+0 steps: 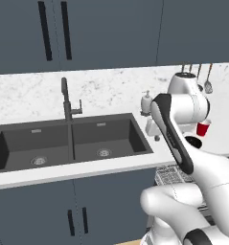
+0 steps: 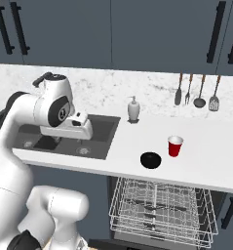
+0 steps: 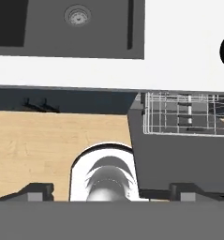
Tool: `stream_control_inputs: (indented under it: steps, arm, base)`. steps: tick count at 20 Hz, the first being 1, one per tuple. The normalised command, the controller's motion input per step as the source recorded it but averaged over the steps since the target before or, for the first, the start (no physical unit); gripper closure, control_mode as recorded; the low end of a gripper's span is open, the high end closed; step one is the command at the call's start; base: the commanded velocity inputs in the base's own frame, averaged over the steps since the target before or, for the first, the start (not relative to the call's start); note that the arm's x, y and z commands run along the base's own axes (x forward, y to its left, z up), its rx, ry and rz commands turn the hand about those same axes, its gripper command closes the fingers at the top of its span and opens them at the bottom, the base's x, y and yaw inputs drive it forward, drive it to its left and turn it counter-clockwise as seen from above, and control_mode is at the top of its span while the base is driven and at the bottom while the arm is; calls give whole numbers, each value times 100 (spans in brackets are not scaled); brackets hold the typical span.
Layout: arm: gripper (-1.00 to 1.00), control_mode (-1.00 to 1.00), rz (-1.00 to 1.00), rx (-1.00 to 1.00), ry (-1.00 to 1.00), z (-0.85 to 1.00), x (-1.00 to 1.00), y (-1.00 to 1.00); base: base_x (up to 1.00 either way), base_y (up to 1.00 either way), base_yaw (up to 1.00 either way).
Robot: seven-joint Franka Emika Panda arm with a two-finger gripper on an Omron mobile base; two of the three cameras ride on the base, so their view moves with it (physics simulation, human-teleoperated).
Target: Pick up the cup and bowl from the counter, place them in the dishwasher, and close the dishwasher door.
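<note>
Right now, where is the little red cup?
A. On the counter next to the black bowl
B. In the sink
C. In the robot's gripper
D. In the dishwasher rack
A: the red cup stands upright on the white counter, just right of the black bowl, above the pulled-out rack.

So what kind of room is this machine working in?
A kitchen, computer-rendered by the look of it: a dark double sink set in a white counter, utensils hanging on the wall, and a dishwasher with its rack pulled out.
</note>
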Motion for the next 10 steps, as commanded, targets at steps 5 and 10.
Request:
stream_control_inputs:
  steps: [5, 10]
  arm:
    - [-100, 100, 0, 0, 4, -15, -2, -1]
    - [-100, 100, 0, 0, 0, 0, 0, 0]
  base:
    - [5, 4, -13]
    - [39, 46, -47]
